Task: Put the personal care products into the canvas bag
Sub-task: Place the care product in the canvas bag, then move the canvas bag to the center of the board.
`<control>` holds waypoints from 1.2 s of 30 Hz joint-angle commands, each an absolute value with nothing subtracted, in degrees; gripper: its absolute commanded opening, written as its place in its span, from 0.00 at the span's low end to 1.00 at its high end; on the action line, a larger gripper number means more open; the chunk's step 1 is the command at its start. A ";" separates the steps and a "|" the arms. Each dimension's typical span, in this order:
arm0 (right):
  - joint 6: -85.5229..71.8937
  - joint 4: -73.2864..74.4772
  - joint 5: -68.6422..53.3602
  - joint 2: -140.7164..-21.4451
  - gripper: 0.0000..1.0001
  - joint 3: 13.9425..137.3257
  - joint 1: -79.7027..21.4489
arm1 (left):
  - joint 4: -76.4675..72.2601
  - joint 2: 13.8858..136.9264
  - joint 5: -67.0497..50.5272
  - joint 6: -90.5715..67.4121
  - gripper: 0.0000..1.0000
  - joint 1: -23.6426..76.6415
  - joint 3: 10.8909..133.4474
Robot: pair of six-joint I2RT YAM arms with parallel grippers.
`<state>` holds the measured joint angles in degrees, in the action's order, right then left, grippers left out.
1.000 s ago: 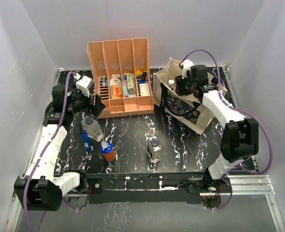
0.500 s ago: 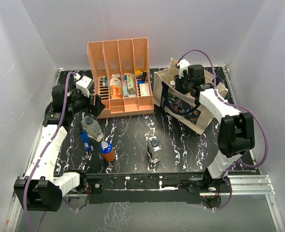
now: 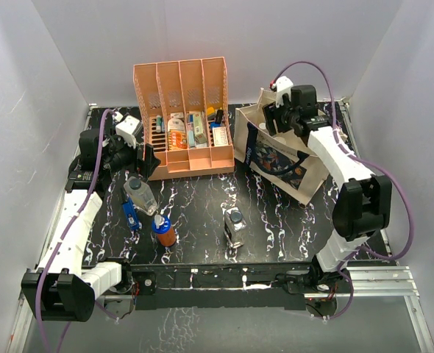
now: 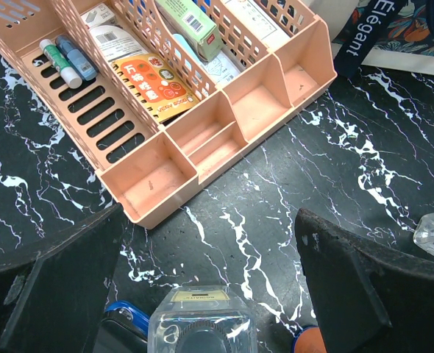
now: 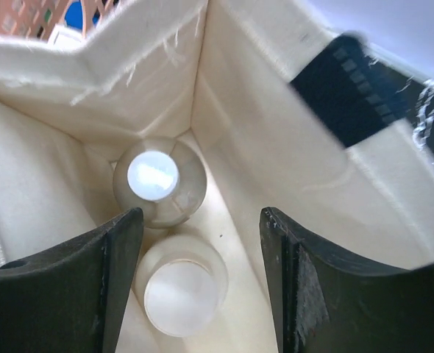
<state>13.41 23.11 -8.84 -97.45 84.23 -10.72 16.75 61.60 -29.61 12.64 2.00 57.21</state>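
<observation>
The canvas bag [image 3: 285, 163] stands at the back right, and my right gripper [image 3: 289, 112] hovers over its mouth. In the right wrist view the right gripper [image 5: 202, 276] is open above the bag's inside [image 5: 276, 184]. A clear round white-topped bottle [image 5: 157, 179] and a white cylinder [image 5: 180, 294] stand on the bag's bottom, free of the fingers. My left gripper [image 3: 145, 160] is open just above the clear grey-capped bottle [image 3: 140, 193], whose top [image 4: 198, 327] shows between the fingers. A small blue bottle [image 3: 131, 215], an orange-brown blue-capped bottle [image 3: 163, 230] and a clear square dark-capped bottle [image 3: 235, 226] stand on the table.
An orange four-slot file rack [image 3: 182, 121] with packs and pens stands at the back centre, close beside the left gripper and the bag. White walls close in the black marbled table [image 3: 202, 202] on three sides.
My right gripper has opened wider and lifted a little out of the bag's mouth. The left arm and the bottles on the table have stayed put.
</observation>
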 commanded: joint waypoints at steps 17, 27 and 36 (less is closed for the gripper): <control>27.75 42.06 -14.28 -70.88 0.80 84.86 -9.76 | 15.88 60.73 -32.20 12.66 0.97 2.11 57.21; 32.59 48.31 -16.12 -70.15 0.84 79.19 -9.72 | 15.69 60.21 -32.56 12.43 0.97 2.12 56.79; 33.58 48.69 -15.08 -74.18 0.66 78.76 -10.10 | 15.82 60.12 -32.43 12.71 0.97 2.11 56.67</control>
